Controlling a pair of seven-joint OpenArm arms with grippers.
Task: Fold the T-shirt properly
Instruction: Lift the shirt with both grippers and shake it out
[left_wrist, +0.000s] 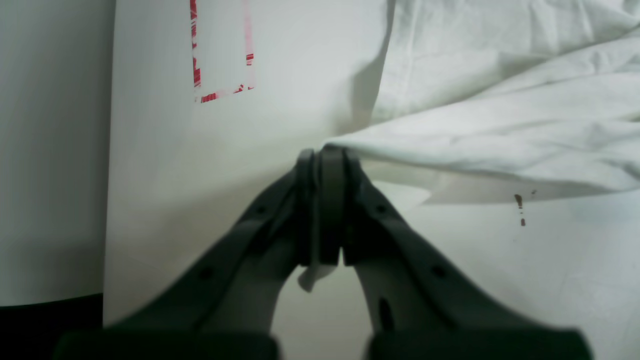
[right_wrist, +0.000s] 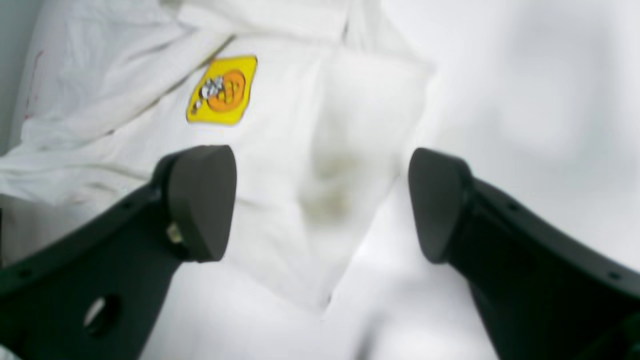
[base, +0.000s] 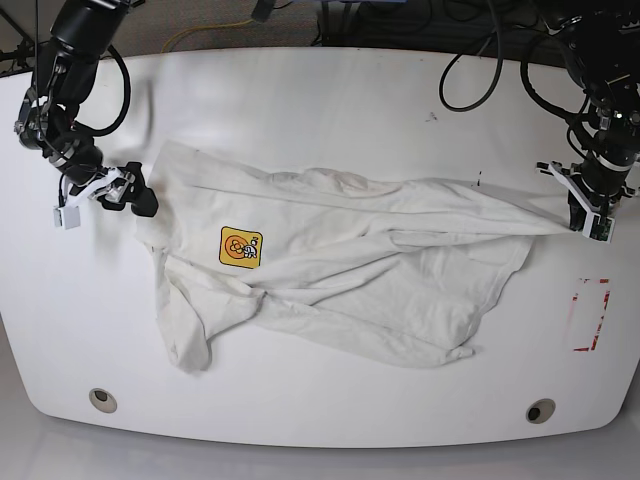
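The T-shirt (base: 340, 270) lies crumpled across the middle of the white table (base: 320, 100), its yellow badge (base: 241, 246) toward nine o'clock. At three o'clock the left gripper (left_wrist: 325, 155) is clamped tight on a pulled-out corner of cloth. At nine o'clock the right gripper (right_wrist: 320, 200) hangs over the shirt's edge — jaws spread wide, holding nothing.

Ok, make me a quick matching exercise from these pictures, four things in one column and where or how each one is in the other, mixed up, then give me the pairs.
Things:
1. left gripper
2. right gripper
3. yellow patch
4. red-taped rectangle

States or places:
A. marked on the bare table, beside the T-shirt
B. open, holding nothing, above a sleeve
C. printed on the cloth
D. shut on a pinch of cloth, which runs taut from it

Pairs: 1-D, 2-B, 3-C, 4-A
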